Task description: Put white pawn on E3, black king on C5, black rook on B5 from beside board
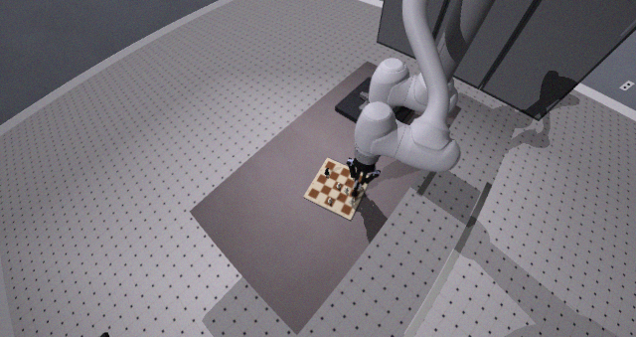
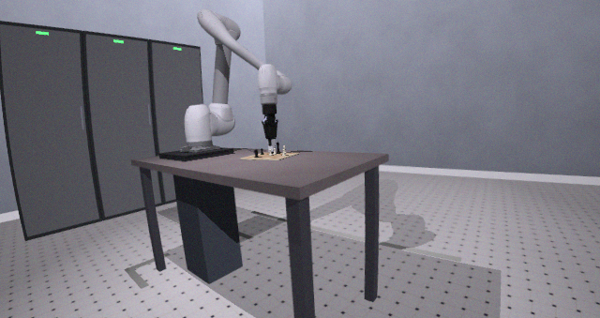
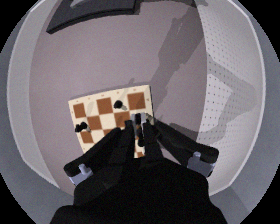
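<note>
The chessboard (image 1: 307,196) (image 3: 71,104) lies on the table. My gripper (image 1: 357,185) (image 2: 270,144) (image 3: 138,118) points down, low over square B5, shut on the black rook. Only a little of the rook's dark top shows between the grey pads in the wrist view, and I cannot tell whether its foot touches the board. The black king (image 1: 355,193) (image 3: 140,138) stands upright on C5, close beside the fingers. The white pawn (image 1: 330,201) stands on E3. No piece shows beside the board.
A black piece (image 1: 327,172) (image 3: 83,127) stands on B1, another black piece (image 3: 118,104) on A4. White pieces (image 1: 339,185) (image 1: 347,190) stand mid-board, and one more (image 1: 353,201) beyond the king. The arm's black base plate (image 1: 352,106) (image 2: 185,156) is at the table's far end.
</note>
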Available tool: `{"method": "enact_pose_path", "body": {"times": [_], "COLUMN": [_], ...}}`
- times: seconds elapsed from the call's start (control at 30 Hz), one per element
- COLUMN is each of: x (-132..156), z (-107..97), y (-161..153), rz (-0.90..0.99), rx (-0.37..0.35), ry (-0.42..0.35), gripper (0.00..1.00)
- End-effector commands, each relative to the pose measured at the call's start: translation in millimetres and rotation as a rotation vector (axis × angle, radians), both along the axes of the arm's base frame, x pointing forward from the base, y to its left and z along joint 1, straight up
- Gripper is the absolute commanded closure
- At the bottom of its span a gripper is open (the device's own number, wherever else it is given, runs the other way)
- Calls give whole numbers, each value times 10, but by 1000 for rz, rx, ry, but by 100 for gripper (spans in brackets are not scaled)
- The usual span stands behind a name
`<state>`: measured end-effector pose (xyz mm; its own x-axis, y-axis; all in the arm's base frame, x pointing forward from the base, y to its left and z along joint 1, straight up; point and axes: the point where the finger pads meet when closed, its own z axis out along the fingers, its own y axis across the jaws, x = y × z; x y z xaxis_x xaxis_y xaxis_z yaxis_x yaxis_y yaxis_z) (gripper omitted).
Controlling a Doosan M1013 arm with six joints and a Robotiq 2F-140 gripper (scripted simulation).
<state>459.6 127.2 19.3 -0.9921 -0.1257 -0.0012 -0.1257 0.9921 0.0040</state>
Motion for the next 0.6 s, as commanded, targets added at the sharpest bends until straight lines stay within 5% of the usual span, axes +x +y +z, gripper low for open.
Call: {"method": "enact_pose_path", "body": {"times": [0.0, 0.23, 0.57], "x": [0, 0, 0], "z": [1, 1, 1], "y": [0, 0, 0], "rz": [0, 0, 0], "rx": [0, 0, 0], "ry": [0, 0, 0], "gripper": [96, 82, 78]}}
